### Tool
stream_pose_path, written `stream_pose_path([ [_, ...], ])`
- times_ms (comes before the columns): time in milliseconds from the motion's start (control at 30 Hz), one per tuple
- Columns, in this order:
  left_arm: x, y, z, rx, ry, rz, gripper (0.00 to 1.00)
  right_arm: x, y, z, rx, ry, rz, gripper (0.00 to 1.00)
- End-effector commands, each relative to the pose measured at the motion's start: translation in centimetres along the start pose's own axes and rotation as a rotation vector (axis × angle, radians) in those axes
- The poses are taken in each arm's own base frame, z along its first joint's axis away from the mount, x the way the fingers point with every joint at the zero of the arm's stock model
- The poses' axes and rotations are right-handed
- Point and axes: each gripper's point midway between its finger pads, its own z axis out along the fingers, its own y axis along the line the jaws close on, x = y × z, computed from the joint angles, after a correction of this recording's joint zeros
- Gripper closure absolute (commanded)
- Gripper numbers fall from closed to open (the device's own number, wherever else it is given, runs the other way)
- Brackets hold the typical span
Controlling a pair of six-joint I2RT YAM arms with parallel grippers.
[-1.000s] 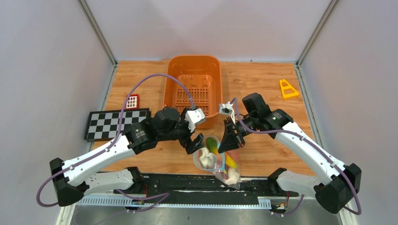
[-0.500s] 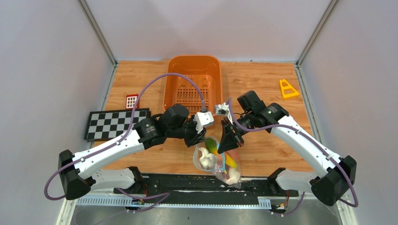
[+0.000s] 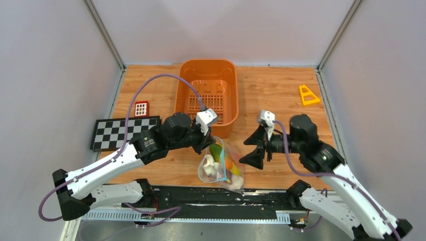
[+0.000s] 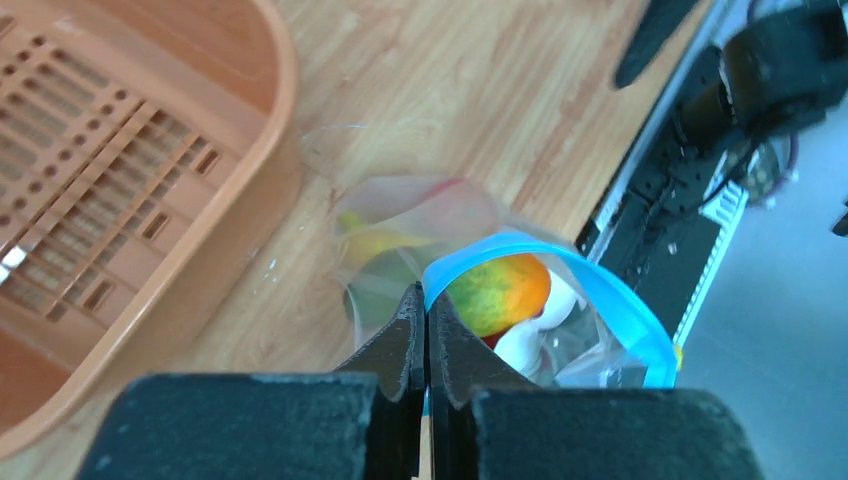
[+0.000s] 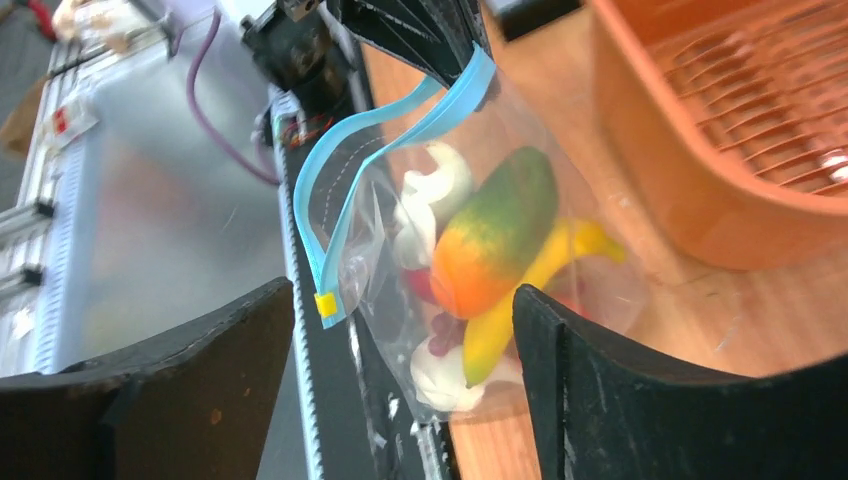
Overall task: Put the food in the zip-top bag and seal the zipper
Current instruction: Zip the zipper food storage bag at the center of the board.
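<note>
The left gripper (image 4: 425,335) is clamped on the zipper (image 4: 510,242), its jaws pressed together over one end of the teal strip. It holds the bag (image 3: 221,165) by that corner, just in front of the basket (image 3: 206,90). The bag hangs down from this gripper toward the near edge of the table (image 3: 281,95).

The right gripper (image 3: 246,150) is spread wide. It sits near the bag's right side and does not touch it. In its wrist view the bag lies beyond the gap between the two fingers.

There is one bag. The zipper's two strips are parted in a loop, meeting at the pinch and at a yellow tab (image 5: 325,305).

Inside are:
- one banana (image 5: 520,290)
- one green-and-orange piece (image 5: 490,240)
- two white pieces (image 5: 440,180)
- red pieces (image 5: 428,285), too hidden to count

On the table stand one basket, one red block (image 3: 141,108), one checkerboard (image 3: 125,131) and one yellow triangle (image 3: 308,95).
</note>
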Motion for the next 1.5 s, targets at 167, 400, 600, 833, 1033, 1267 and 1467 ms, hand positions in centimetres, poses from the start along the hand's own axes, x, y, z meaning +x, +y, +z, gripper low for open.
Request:
stream_pose_path([
  [167, -4.0, 1.9, -2.2, -0.178, -0.224, -0.441, 1.00, -1.2, 0.3, -3.9, 0.186, -0.477, -0.142, 0.26],
  [400, -3.8, 3.2, -3.2, -0.265, -0.270, -0.559, 1.00, 1.7, -0.2, -2.3, 0.148, -0.434, -0.144, 0.42],
  [600, -2.9, 4.3, -3.6, -0.332, -0.275, -0.583, 1.00, 1.6, -0.3, -0.2, 0.131, -0.422, -0.111, 0.42],
  [833, -2.5, 5.3, -4.5, -0.392, -0.292, -0.592, 1.00, 2.5, 1.3, 4.5, 0.178, -0.385, -0.276, 0.38],
  [1033, -2.4, 5.3, -4.5, -0.394, -0.292, -0.593, 1.00, 3.6, 2.3, 7.6, 0.204, -0.374, -0.360, 0.39],
  [1267, -2.5, 5.3, -4.6, -0.390, -0.299, -0.590, 1.00, 3.6, 1.5, 8.7, 0.275, -0.419, -0.415, 0.50],
  [1467, -2.5, 5.4, -4.5, -0.393, -0.297, -0.588, 1.00, 4.9, 1.7, 9.9, 0.242, -0.386, -0.414, 0.61],
])
